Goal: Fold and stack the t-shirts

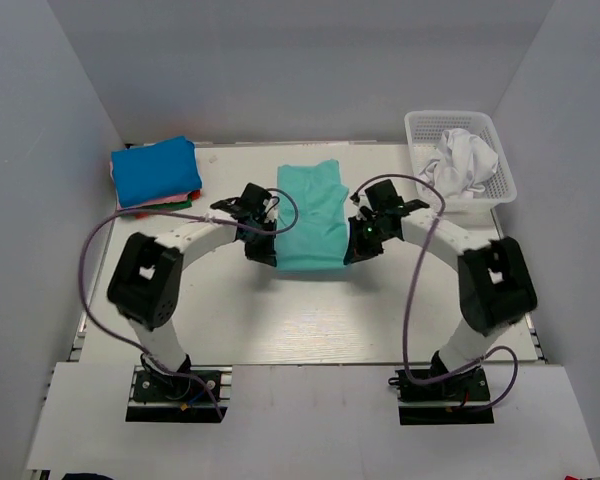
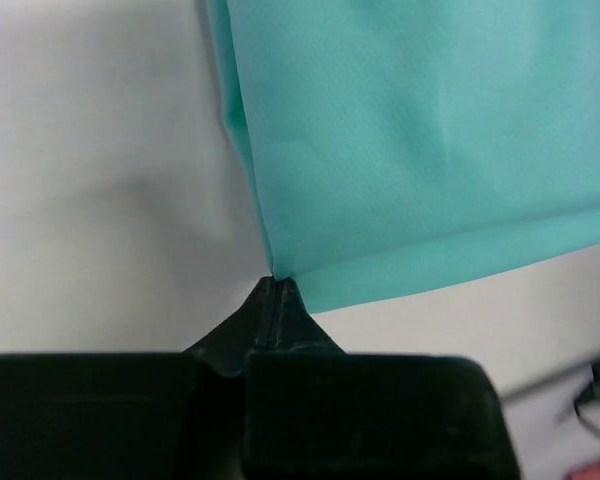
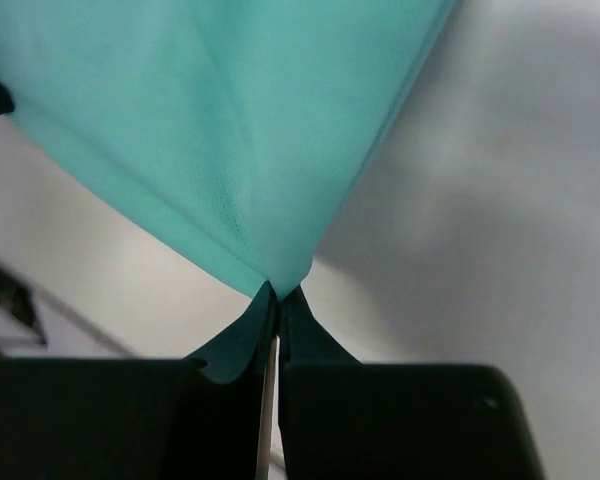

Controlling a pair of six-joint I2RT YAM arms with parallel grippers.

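Observation:
A teal-green t-shirt (image 1: pixel 311 215) lies folded into a narrow strip in the middle of the table. My left gripper (image 1: pixel 260 250) is shut on its near left corner (image 2: pixel 280 272). At the near right corner (image 3: pixel 275 280), my right gripper (image 1: pixel 358 248) is shut on the cloth too. Both corners show pinched between closed fingertips in the wrist views. A stack of folded t-shirts sits at the back left, bright blue (image 1: pixel 155 171) on top, with pink, red and green edges (image 1: pixel 165 205) under it. A white t-shirt (image 1: pixel 464 160) lies crumpled in the basket.
The white lattice basket (image 1: pixel 503 160) stands at the back right corner of the table. Grey walls close in on three sides. Purple cables (image 1: pixel 410 290) loop from both arms over the near table (image 1: pixel 310 320).

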